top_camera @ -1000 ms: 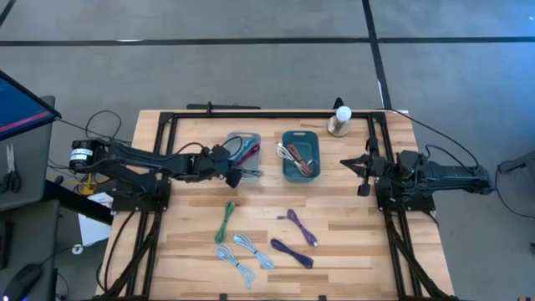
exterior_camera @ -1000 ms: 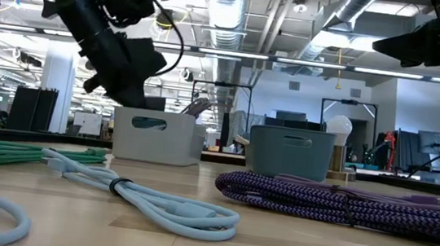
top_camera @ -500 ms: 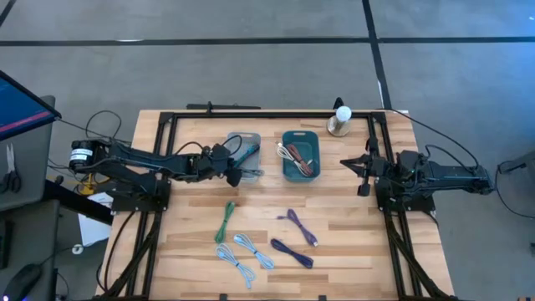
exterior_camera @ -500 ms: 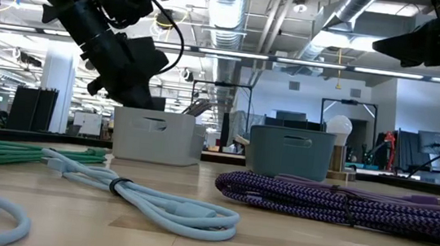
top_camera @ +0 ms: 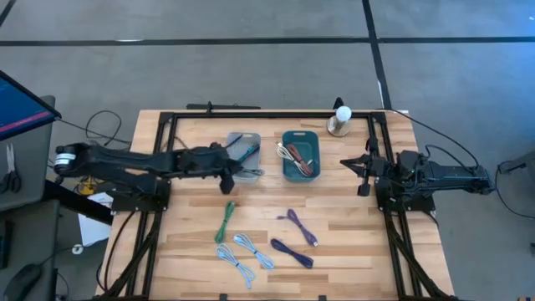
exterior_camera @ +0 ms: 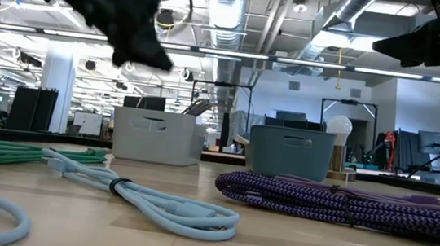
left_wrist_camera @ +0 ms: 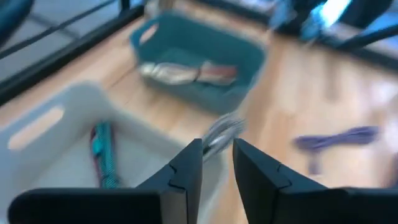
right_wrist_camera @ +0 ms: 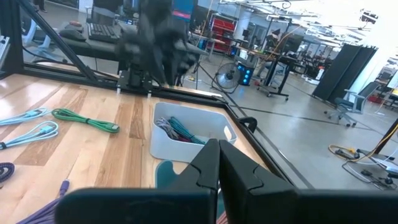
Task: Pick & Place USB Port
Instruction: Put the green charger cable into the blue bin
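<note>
A lamp (top_camera: 341, 118) stands at the table's (top_camera: 351, 234) far edge; a monitor (top_camera: 21, 104) sits off its left.

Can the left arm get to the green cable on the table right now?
Probably yes. The left gripper hangs by the grey bin, open and holding nothing, and the green cable lies just in front of it on bare wood with nothing between them.

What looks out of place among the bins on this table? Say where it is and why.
A silvery cable sticks out over the corner rim of the pale grey bin, draped half outside. The teal cable lies fully inside that bin. The loose cables on the table look simply unsorted, not odd.
</note>
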Tool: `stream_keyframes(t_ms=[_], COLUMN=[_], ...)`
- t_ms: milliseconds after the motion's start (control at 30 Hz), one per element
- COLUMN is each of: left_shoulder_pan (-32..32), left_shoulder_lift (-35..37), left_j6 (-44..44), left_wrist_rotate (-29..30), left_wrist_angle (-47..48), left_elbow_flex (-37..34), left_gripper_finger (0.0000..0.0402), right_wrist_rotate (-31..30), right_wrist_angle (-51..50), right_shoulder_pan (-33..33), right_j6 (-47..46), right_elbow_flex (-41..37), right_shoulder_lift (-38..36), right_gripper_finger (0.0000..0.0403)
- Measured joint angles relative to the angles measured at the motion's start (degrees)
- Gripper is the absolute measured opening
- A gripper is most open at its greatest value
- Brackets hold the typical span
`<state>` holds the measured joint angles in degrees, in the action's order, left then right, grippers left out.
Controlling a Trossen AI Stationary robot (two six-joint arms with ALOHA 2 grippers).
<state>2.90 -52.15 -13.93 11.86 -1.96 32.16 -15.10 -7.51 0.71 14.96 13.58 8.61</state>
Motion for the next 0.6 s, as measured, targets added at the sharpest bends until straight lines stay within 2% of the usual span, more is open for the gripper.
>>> stream_keyframes(t_ms=[133, 267, 433, 600], left_shoulder_pan=[-1.67, -4.31, -10.53, -15.3], left_shoulder_lift=[8.18, 12.78, 10.83, 9.12], left_j6=[-1.5, -8.7, -19.18, -24.24], left_wrist_rotate=[-1.78, -2.69, 1.87, -0.1], left_wrist_angle=[1.62, 4.2, 7.84, 8.61], left_elbow_flex=[0.04, 0.03, 0.02, 4.32], left_gripper_finger=[0.009, 0.009, 0.0069, 0.0025], right_wrist_rotate=[-0.01, -0.01, -0.01, -0.01], right_wrist_angle=[0.03, 0.02, 0.02, 0.02], right_shoulder_pan=[0.0, -0.02, -0.02, -0.02], right_j6=[0.0, 0.0, -0.02, -0.02], right_elbow_flex=[0.0, 0.0, 0.0, 0.0], right_shoulder_lift=[-0.01, -0.01, -0.01, -0.01], right_gripper_finger=[0.0, 0.0, 0.0, 0.0])
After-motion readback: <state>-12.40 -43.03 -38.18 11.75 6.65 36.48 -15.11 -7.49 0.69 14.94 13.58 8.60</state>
